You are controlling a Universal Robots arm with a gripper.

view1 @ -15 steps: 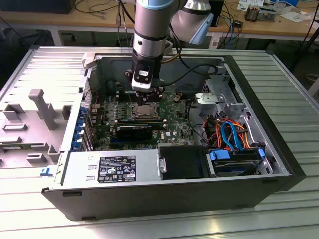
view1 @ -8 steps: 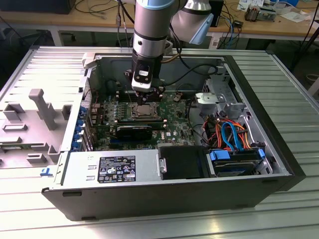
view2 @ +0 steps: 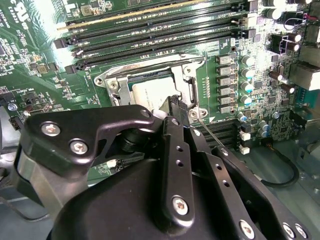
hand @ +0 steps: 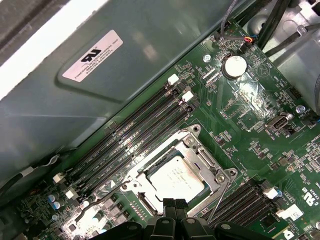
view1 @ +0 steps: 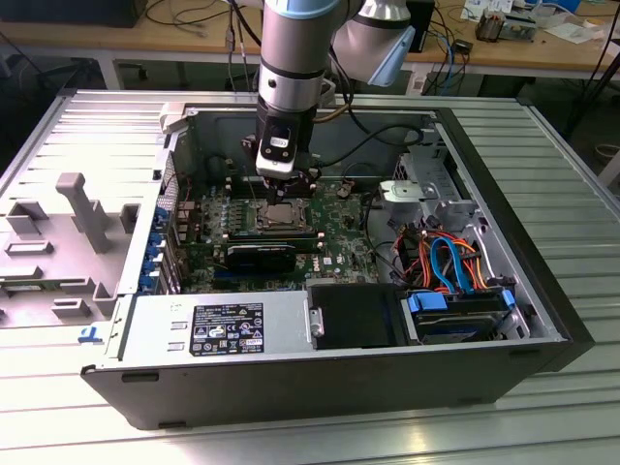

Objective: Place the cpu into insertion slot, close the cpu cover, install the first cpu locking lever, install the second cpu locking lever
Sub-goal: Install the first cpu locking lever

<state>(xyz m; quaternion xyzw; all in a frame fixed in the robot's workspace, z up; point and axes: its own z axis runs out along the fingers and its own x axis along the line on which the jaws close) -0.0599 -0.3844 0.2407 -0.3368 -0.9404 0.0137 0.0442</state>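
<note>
Gripper (hand: 175,206) hangs low over the green board (hand: 250,115), fingertips at the edge of the insertion slot (hand: 131,185). In the exterior view the arm stands nearly vertical over the open case, with the gripper (view1: 283,184) just above the socket. I judge this posture suits pressing or hooking socket hardware, not carrying a part.

Cpu (hand: 176,177) lies flat in the insertion slot, silver top up. The cpu cover (hand: 207,167) is folded down around it, and the chip shows through the window. In the second wrist view, the cpu (view2: 150,92) and cpu cover (view2: 187,80) read the same: seated and framed.

1 thin wire lever (hand: 217,197) runs along the socket side just beside the fingertips. In the second wrist view this lever (view2: 212,132) slants away from the socket corner. I judge it is not latched, but I cannot confirm that.

Jaws: the 2 fingers are pressed together, with only a seam between them and nothing gripped. Fingertips are near the cover's edge. I cannot tell whether they touch the cover or the lever.

Long black memory slots (hand: 145,130) lie beside the socket, untouched.
</note>
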